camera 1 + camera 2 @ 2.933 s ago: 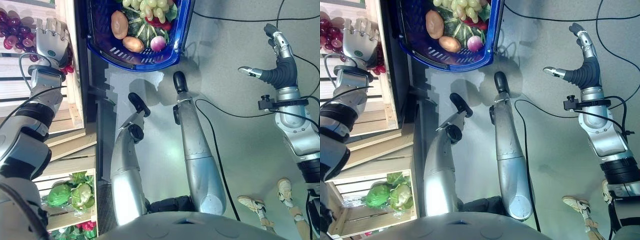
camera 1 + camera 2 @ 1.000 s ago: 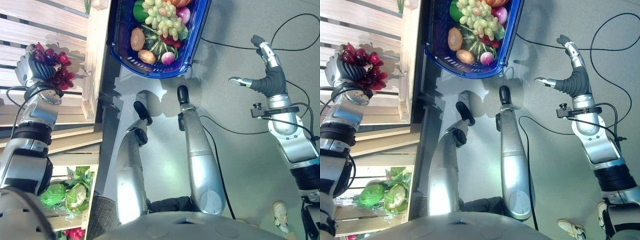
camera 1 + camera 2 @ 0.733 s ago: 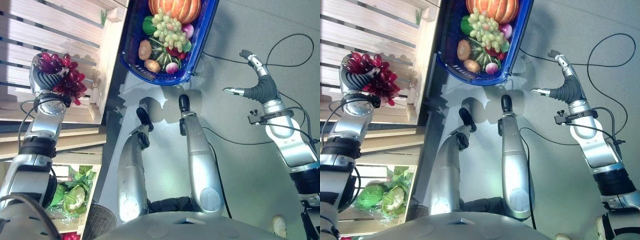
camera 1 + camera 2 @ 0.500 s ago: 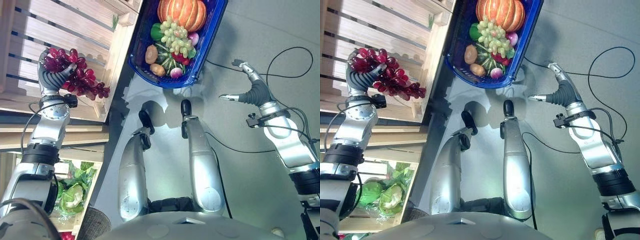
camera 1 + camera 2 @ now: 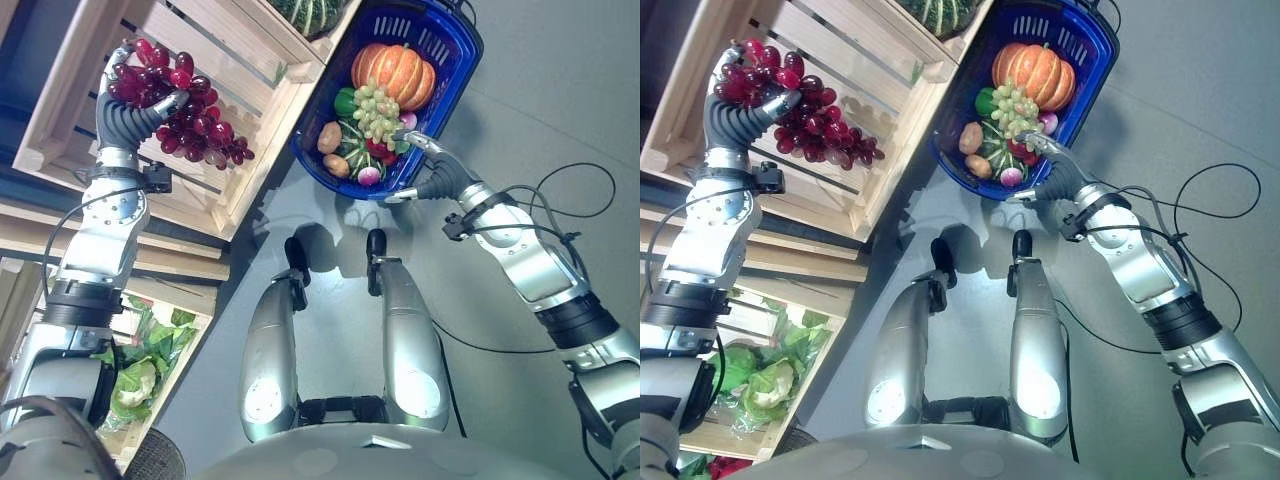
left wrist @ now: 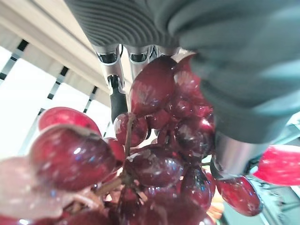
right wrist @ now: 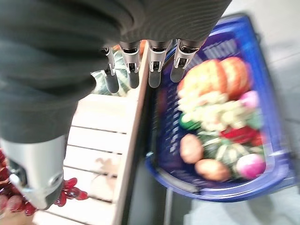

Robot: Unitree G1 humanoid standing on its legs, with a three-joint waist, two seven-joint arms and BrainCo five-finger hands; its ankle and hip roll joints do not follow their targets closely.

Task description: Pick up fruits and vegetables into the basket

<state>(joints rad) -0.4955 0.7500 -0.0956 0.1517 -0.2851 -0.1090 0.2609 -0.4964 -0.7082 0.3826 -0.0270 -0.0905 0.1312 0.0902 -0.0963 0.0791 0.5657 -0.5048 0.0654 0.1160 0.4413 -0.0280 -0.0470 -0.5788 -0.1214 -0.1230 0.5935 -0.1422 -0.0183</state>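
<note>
The left hand (image 5: 128, 112) is raised at the far left, its fingers curled round a bunch of red grapes (image 5: 190, 125) that hangs in front of a slatted wooden crate (image 5: 215, 60). The right hand (image 5: 432, 170) has its fingers straight and thumb spread, holding nothing, just at the near rim of the blue basket (image 5: 455, 60) on the floor, which holds a pumpkin (image 5: 396, 72), green grapes (image 5: 377, 113), a potato (image 5: 329, 137) and other vegetables
</note>
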